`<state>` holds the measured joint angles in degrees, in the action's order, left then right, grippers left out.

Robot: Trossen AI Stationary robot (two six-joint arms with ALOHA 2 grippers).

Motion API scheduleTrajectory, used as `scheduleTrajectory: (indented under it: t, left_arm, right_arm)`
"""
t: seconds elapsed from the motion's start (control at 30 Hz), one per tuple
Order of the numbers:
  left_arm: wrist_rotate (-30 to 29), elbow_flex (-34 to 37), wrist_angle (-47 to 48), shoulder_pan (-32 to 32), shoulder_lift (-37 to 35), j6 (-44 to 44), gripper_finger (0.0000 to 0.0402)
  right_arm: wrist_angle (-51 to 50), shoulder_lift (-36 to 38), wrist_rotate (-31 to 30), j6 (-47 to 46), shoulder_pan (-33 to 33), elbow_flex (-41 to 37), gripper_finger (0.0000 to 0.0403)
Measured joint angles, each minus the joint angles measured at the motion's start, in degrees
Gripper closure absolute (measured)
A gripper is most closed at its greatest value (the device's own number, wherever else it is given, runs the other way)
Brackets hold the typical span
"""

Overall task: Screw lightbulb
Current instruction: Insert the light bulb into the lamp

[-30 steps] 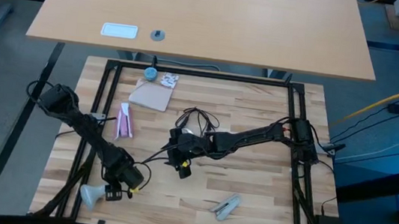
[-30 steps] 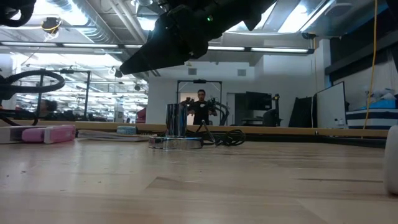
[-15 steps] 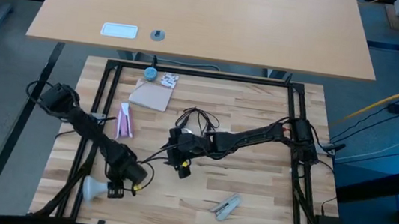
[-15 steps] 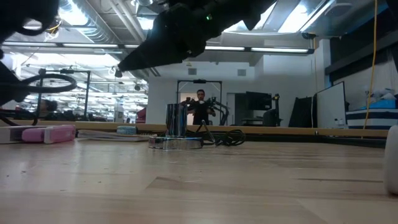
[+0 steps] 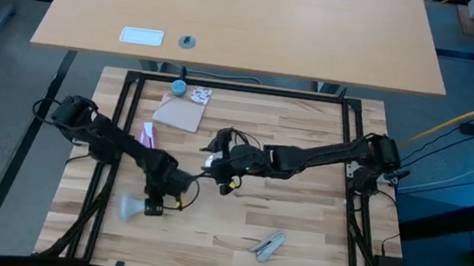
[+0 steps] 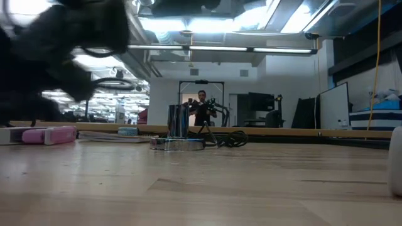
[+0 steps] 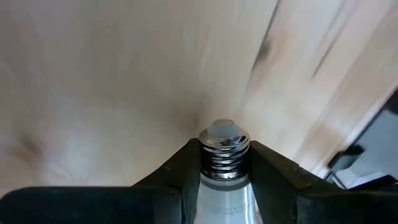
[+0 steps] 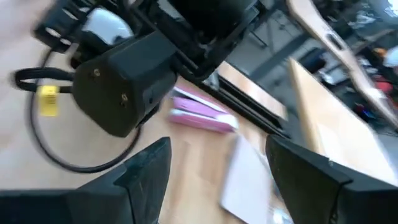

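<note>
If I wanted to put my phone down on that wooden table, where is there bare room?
Bare wood lies right of the grey clip, toward the table's right rail, and along the front edge. The middle is crowded: both arms, the black cord, the pink item, the lightbulb.

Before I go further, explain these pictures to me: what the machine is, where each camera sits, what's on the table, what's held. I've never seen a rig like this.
It is a robot with two dark arms at a wooden table. One camera looks straight down, one sits at table height, and one rides on each wrist.

From above, the left gripper is near the front left. Its wrist camera shows it shut on the lightbulb, fingers clamped at the metal screw neck. The right gripper is open over the middle, near a black cord.

Also on the table: a pink object, a tan pad, a blue cap and a grey object. The table-level camera shows a silver disc, with a person far behind.
</note>
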<state>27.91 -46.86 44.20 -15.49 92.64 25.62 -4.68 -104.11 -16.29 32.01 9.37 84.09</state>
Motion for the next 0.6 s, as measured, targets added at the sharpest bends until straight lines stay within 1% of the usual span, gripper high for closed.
scheduleTrajectory:
  t: [0.13,0.33,0.47,0.53,0.6]
  left_arm:
    - [-2.60,-2.80,-2.51,4.88,0.00,-5.51,0.0288]
    - [-7.83,-6.22,-13.23,10.77,0.00,-12.49,0.0288]
    - [-10.23,-6.52,-18.99,13.45,0.00,-17.45,0.0288]
    - [-11.61,-6.52,-19.84,14.11,0.00,-20.89,0.0288]
    - [-12.61,-6.51,-19.36,14.22,0.00,-26.34,0.0288]
  right_arm:
    - [-3.73,2.01,-5.12,0.24,0.00,-0.02,0.0137]
    - [-8.91,4.22,-11.61,0.26,0.00,-0.02,0.0137]
    - [-11.07,4.85,-13.69,0.26,0.00,-0.02,0.0137]
    - [-11.85,5.04,-13.77,0.02,0.00,0.00,0.0137]
    - [-13.45,5.05,-13.74,-0.12,0.00,-0.04,0.0137]
